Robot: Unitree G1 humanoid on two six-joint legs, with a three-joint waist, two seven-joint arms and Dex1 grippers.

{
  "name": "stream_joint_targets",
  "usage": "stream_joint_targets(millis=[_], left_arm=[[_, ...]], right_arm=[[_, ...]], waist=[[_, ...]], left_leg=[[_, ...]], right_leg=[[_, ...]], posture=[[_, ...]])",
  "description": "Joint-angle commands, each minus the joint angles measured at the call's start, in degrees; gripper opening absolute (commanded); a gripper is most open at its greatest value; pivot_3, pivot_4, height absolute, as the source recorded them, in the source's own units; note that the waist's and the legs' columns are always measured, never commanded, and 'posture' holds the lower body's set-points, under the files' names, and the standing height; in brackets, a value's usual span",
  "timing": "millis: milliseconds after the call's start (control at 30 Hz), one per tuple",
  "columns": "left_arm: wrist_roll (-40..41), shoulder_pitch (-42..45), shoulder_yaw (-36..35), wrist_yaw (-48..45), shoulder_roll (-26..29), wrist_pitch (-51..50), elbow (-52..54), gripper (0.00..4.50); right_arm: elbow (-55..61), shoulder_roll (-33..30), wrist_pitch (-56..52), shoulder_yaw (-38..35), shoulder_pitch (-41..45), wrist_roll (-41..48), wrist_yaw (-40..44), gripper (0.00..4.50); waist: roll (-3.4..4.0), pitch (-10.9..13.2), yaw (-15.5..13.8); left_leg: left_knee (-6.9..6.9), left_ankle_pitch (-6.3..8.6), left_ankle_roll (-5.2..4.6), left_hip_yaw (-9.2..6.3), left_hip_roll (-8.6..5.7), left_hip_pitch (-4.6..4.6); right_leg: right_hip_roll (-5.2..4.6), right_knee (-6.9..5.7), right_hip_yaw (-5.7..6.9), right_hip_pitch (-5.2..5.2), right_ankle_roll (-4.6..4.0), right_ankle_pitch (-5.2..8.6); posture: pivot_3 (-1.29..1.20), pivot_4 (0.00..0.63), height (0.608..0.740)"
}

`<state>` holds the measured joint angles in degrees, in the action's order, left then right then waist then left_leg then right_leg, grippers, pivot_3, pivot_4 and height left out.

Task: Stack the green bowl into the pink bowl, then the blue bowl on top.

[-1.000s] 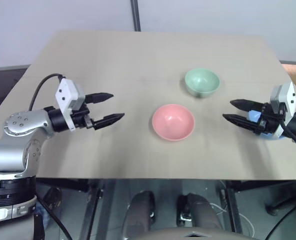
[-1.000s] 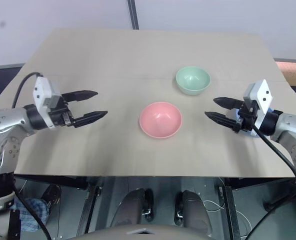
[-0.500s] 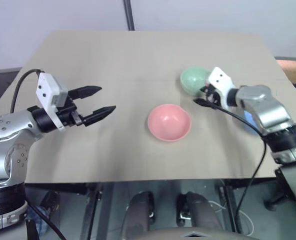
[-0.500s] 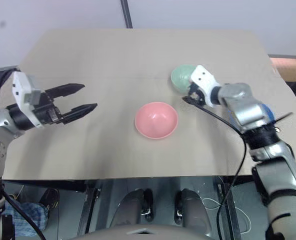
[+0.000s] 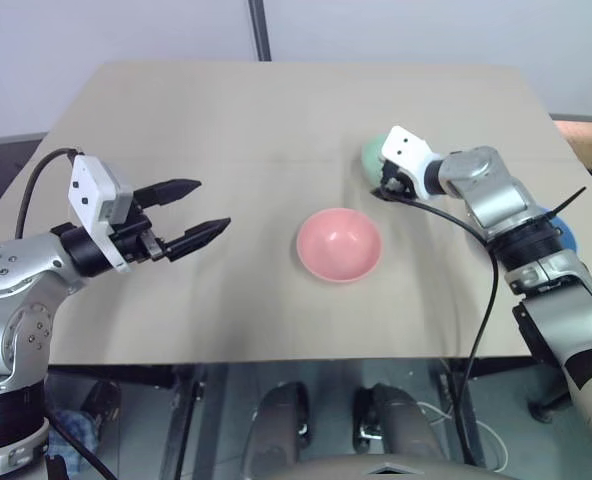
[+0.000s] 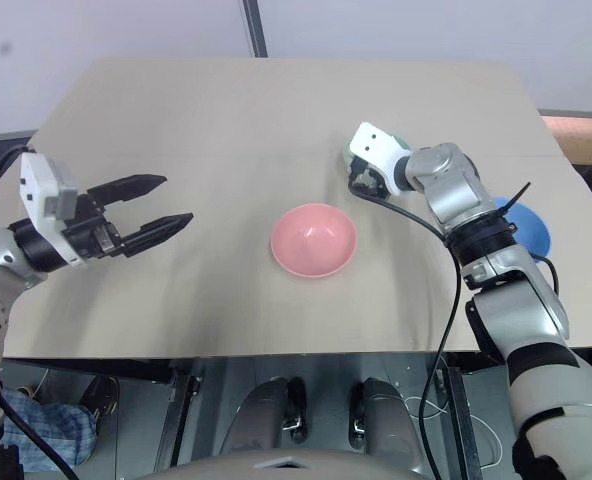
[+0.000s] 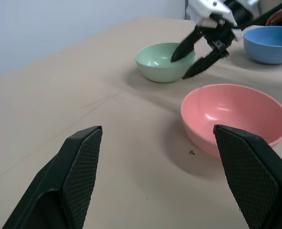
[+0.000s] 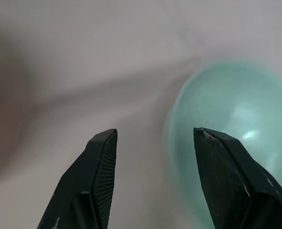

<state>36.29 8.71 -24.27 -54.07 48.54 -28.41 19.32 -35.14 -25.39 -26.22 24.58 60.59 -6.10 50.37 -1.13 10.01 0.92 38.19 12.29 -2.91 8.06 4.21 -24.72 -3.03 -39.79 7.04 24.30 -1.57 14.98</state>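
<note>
Beige rectangular tabletop w/ a small round salmon-pink bowl upright near its middle; a small round pale mint-green bowl sits just beyond it toward the right, mostly covered by the right gripper, whose black fingers reach down at the bowl's near rim. A small round sky-blue bowl peeks from behind the right forearm at the table's right edge. Left gripper hangs over the left part of the table, fingers spread apart & empty, pointing toward the pink bowl, well apart from it

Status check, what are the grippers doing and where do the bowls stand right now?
Right gripper open, straddling the green bowl rim, no grip yet. Left gripper open, empty, hovering. Pink bowl empty; blue bowl by the table's right edge. Nothing in the way.
</note>
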Motion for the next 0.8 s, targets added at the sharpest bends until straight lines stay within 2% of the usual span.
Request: stream_joint_targets(millis=[33, 133, 233, 300, 533, 667, 800], left_arm=[[1.0, 0.7, -0.7, 0.3, 0.1, 0.9, 1.4, 3.94], [0.9, 1.2, 0.1, 0.1, 0.0, 1.1, 1.2, 4.07], [0.6, 1.7, 0.8, 0.0, 0.0, 1.2, 0.9, 4.07], [0.7, 2.0, 1.2, -0.1, 0.0, 1.2, 0.8, 4.07], [0.4, 2.9, 2.2, -0.3, 0.0, 1.7, -0.1, 4.07], [0.3, 3.1, 2.5, -0.8, 0.1, 1.8, -0.4, 4.07], [-0.4, 3.9, 3.6, -1.5, 0.0, 2.4, -1.6, 4.07]], right_arm=[[-1.4, 0.8, 0.1, 0.4, 2.8, -2.3, 1.0, 2.83], [-3.9, 2.0, 2.2, 0.5, 3.9, -4.0, 0.3, 2.05], [-4.6, 2.9, 2.9, -0.2, 4.7, -4.5, 0.3, 0.55], [-4.3, 3.2, 3.1, -0.7, 5.0, -4.7, 0.6, 0.06], [-0.9, 2.0, 3.2, -2.1, 5.1, -5.8, 0.3, 0.06], [10.8, 0.0, 1.0, -3.5, 4.0, -3.5, 4.4, 0.06], [31.9, -5.1, -3.7, -3.1, -1.2, 3.1, 16.0, 0.06]], waist=[[0.03, 0.0, 0.1], [0.05, 0.0, 0.1], [0.05, 0.0, 0.1], [0.03, 0.0, 0.2], [0.08, 0.0, 0.1], [0.12, 0.1, 0.1], [0.12, 0.1, 0.0]], left_leg=[[0.0, 0.0, 0.0, 0.0, 0.0, -0.01], [0.0, 0.0, 0.0, 0.0, 0.0, 0.0], [-0.01, 0.0, 0.0, 0.0, 0.0, 0.0], [-0.01, 0.0, 0.0, 0.02, 0.0, 0.01], [-0.03, 0.0, 0.01, 0.02, 0.01, -0.02], [-0.06, 0.0, 0.01, 0.03, 0.0, -0.06], [-0.15, 0.0, 0.01, 0.03, 0.01, -0.04]], right_leg=[[0.0, 0.0, 0.0, 0.01, 0.0, 0.0], [0.0, -0.01, 0.0, 0.01, 0.0, 0.0], [0.0, 0.0, 0.0, 0.01, 0.0, 0.0], [0.0, -0.01, -0.02, 0.01, 0.0, 0.0], [0.0, 0.01, -0.02, 0.03, 0.0, 0.0], [-0.01, 0.02, -0.03, 0.08, 0.0, 0.0], [0.0, 0.04, -0.03, 0.1, 0.0, 0.01]], posture=[[0.0, 0.15, 0.74], [0.0, 0.15, 0.74], [0.0, 0.15, 0.74], [0.0, 0.15, 0.74], [0.0, 0.15, 0.74], [0.0, 0.15, 0.74], [0.0, 0.15, 0.74]])
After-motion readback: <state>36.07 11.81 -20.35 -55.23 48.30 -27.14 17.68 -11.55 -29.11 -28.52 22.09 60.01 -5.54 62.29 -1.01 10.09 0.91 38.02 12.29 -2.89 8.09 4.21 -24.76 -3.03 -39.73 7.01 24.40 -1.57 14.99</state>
